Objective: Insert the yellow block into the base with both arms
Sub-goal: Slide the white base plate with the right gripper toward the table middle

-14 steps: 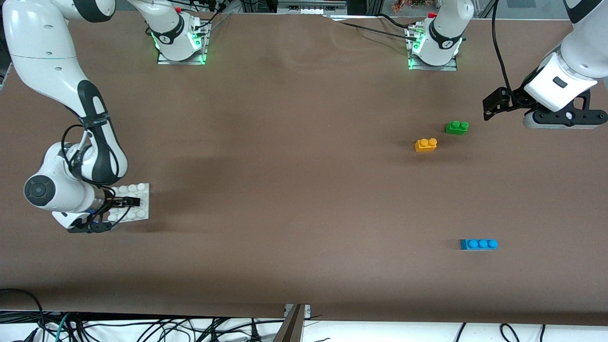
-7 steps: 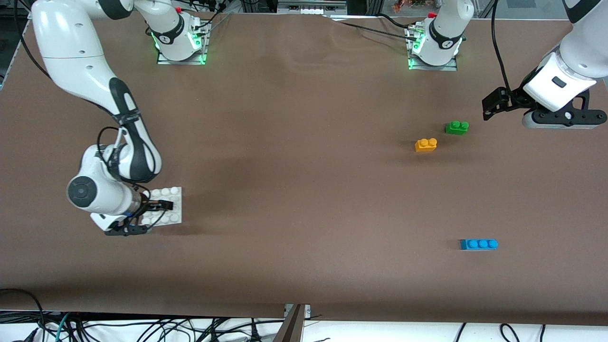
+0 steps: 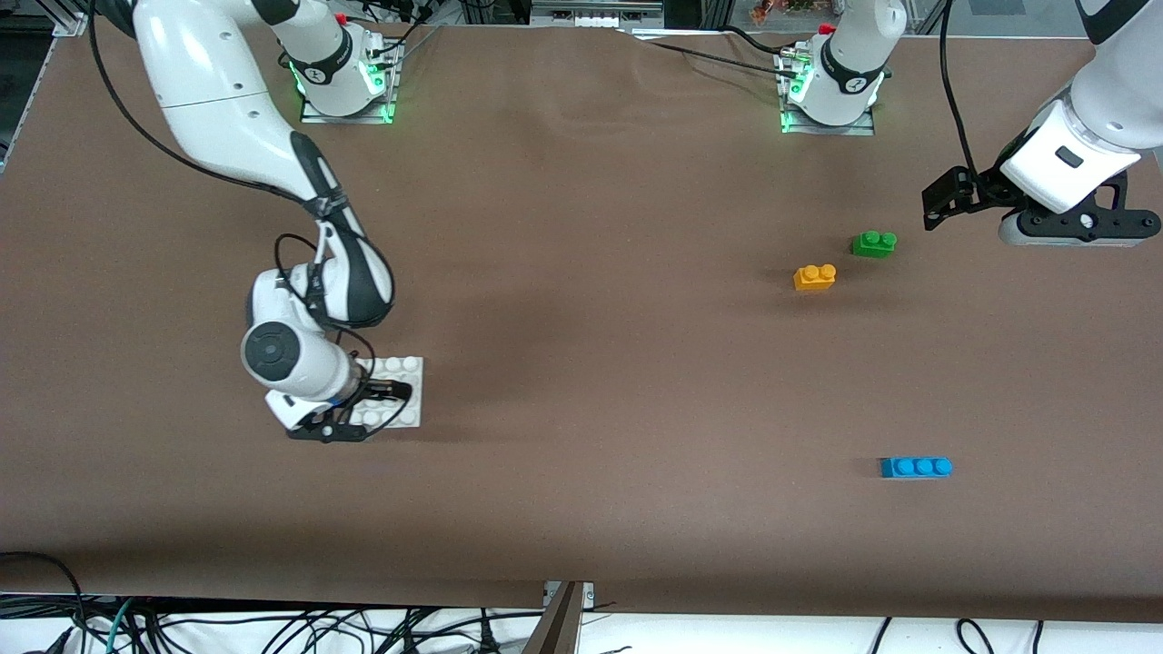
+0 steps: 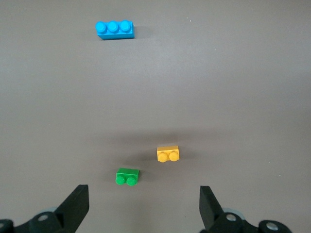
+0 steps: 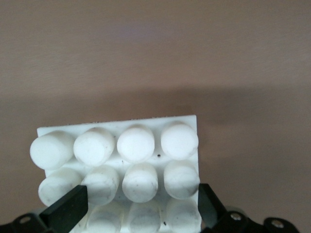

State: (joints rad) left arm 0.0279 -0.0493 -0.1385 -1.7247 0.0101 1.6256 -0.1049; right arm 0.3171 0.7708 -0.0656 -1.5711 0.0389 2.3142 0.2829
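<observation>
your right gripper (image 3: 386, 392) is open low over the white base (image 3: 406, 368), toward the right arm's end of the table. your left gripper (image 4: 144, 206) waits with fingers wide apart over the left arm's end, near the green brick (image 3: 874, 243). the yellow block (image 3: 814, 277) sits just beside that brick, nearer the front camera, untouched.

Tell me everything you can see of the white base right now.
The base is a flat white square plate, plastic by its look, with rows of round studs, some hidden under the arm. It lies level, near the right arm's end of the table. The right hand is open at its edge, fingers at either side. No brick sits on it.
</observation>
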